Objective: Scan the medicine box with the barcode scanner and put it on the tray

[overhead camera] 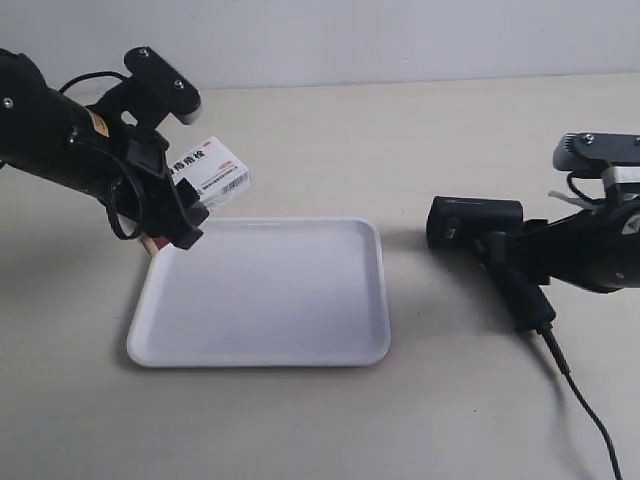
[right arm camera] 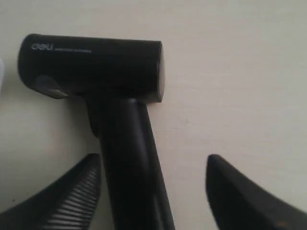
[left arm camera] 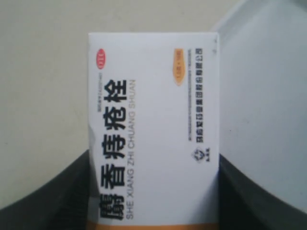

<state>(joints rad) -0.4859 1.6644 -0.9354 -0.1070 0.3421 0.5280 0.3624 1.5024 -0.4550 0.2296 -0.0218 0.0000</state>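
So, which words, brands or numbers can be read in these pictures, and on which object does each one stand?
"麝香痔疮栓": medicine box, large dark print.
"SHE XIANG ZHI CHUANG SHUAN": same box, beside the large print.
"deli": barcode scanner, on its head.
Too small or blurred: the box's oval marks, small side line, barcode digits, and the scanner's small print.

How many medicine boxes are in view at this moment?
1. The medicine box is clamped in the left gripper, raised above the tray's far corner. No others show, though the arm could hide something behind it.

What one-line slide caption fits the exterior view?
Left gripper holds the medicine box above the tray corner; the barcode scanner lies between the right gripper's open fingers.
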